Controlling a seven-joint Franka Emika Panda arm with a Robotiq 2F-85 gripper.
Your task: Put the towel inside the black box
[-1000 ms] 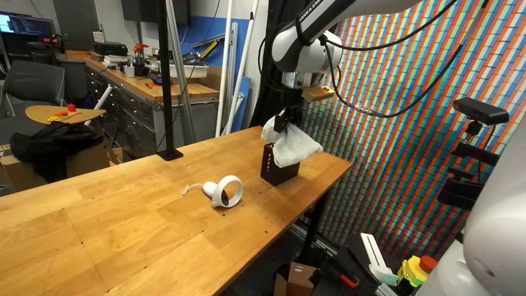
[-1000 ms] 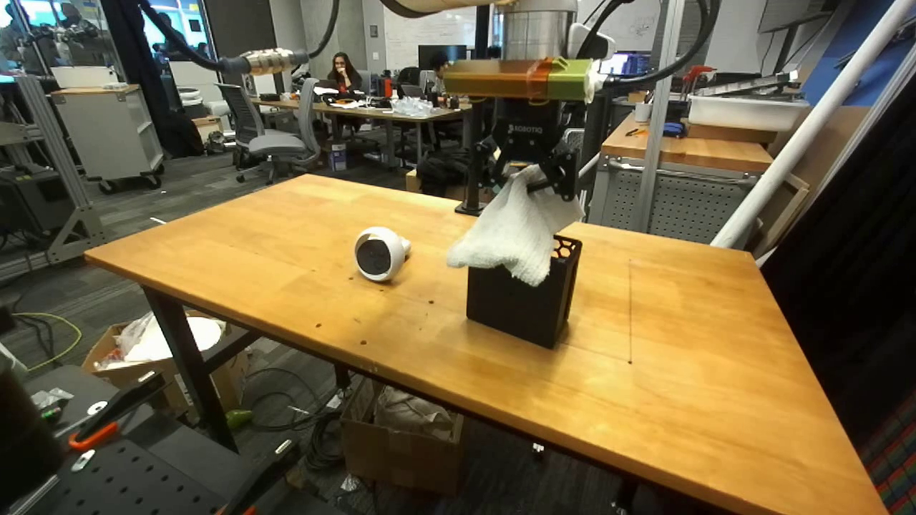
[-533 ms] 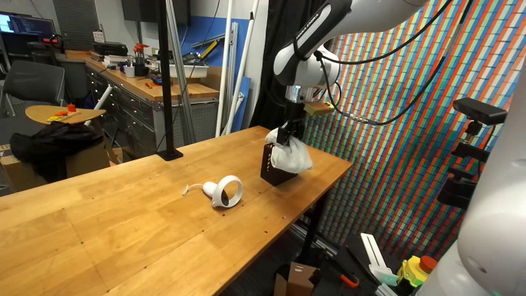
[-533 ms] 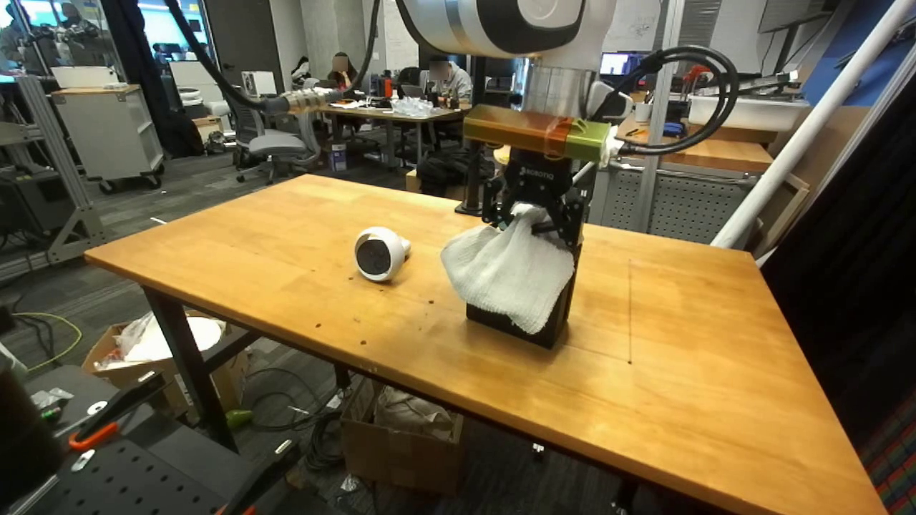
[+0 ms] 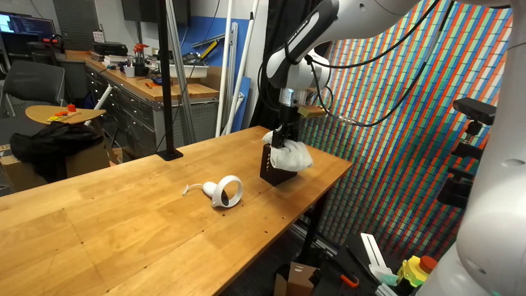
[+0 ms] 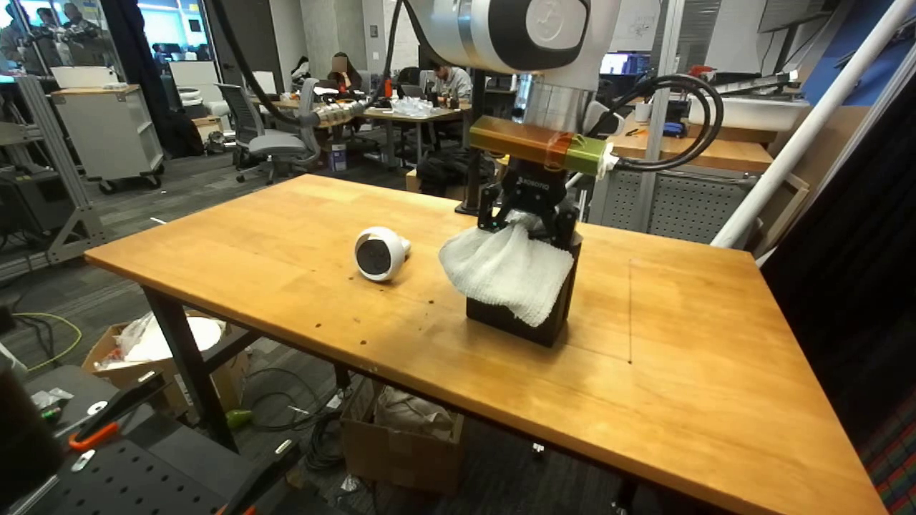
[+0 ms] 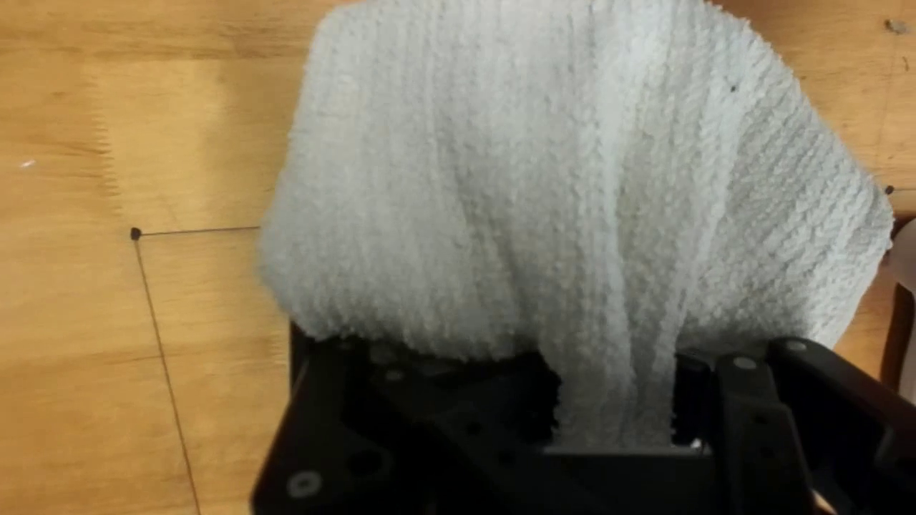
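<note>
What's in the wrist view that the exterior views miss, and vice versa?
Wrist only: a dark speck on the towel, and the zigzag joint in the wooden tabletop.

Exterior only: in both exterior views, the robot arm, the lower walls of the black box meeting the tabletop, and the whole white ring-shaped controller.

Shared: the towel bunched in the hand, its loose part spread out above the tabletop. No view shows whether any towel is inside the box.

The towel [image 7: 544, 186] is rough cloth, the black box [image 5: 276, 176] matt, the table [image 6: 687, 322] smooth wood.
</note>
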